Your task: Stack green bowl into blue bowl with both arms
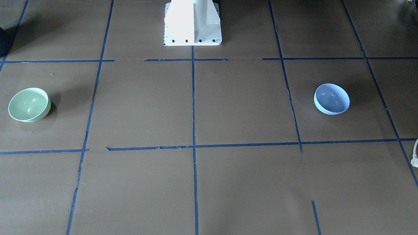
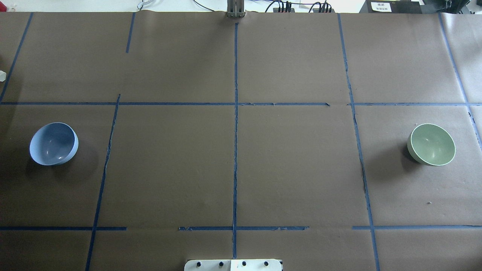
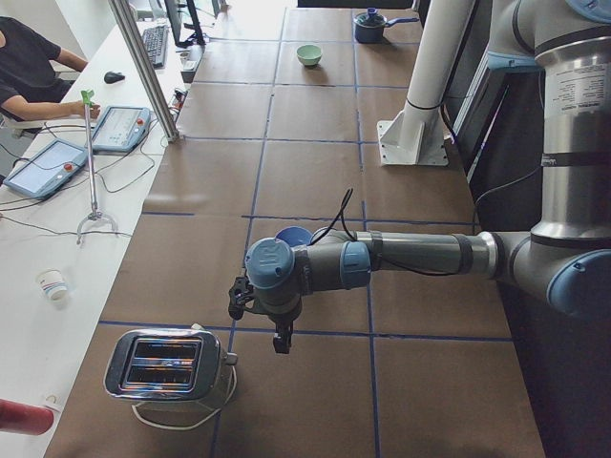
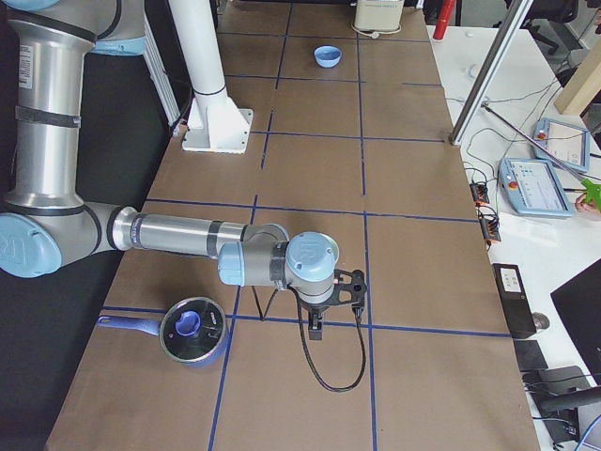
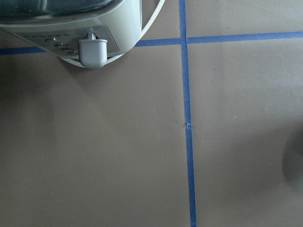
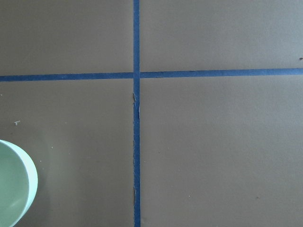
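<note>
The task stands at its very start, I judge: the green bowl (image 2: 431, 144), a small round glossy one in pale mint, sits upright on the brown paper-covered worktop (image 2: 293, 169) far out on the robot's right. The blue bowl (image 2: 54, 143), its light periwinkle twin in size, sits upright far out on the robot's left. The two are well apart, with the blue tape grid (image 2: 235, 150) between them, and nothing is nested. The left tool (image 3: 283, 342) hangs over the worktop near a chrome toaster (image 3: 164, 365), with the blue bowl partly hidden behind its forearm. The right tool (image 4: 316, 329) hangs beside a dark lidded saucepan (image 4: 192, 331). Both tools show only in the side views, but both are parted wide, and neither appears to carry anything (both bowls rest free on the paper). The right wrist camera catches just an edge of the green bowl at its lower left. The next move therefore seems to call for the right arm to shift over that rim and come down for a grip on the thin wall. The left arm would likewise go to the blue bowl, to steady it or bring it inward. The smooth glaze may slip under a shallow pinch, so a deep bite on the rim looks wise.
</note>
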You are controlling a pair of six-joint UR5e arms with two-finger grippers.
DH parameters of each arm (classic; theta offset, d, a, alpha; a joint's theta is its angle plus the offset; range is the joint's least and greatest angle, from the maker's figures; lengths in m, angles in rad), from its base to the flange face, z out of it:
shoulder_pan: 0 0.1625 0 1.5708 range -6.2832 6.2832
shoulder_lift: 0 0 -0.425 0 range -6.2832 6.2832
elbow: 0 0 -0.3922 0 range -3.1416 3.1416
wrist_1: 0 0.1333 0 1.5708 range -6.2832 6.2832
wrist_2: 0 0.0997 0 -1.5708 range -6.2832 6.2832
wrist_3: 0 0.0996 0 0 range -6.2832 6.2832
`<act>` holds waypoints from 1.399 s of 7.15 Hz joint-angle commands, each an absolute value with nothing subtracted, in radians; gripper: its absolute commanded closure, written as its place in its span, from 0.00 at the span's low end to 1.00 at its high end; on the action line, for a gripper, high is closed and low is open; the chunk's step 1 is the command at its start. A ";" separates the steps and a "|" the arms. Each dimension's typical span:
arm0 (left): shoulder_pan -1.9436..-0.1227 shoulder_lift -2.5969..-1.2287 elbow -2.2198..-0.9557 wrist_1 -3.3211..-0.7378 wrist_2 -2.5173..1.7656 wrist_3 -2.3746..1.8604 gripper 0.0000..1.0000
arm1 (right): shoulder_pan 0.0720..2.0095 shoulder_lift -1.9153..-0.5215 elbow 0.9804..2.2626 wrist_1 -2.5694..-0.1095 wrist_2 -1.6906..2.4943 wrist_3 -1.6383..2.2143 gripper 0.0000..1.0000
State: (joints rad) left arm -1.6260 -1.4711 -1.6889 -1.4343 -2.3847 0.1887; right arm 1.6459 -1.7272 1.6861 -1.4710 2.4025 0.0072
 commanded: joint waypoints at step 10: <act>-1.626 -1.471 -1.697 -1.437 -2.385 0.190 0.00 | 1.646 -1.724 1.704 -1.470 2.413 0.011 0.00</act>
State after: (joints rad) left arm -1.6260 -1.4711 -1.6916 -1.4373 -2.3848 0.1902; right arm 1.6460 -1.7242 1.6998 -1.4690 2.4112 0.0102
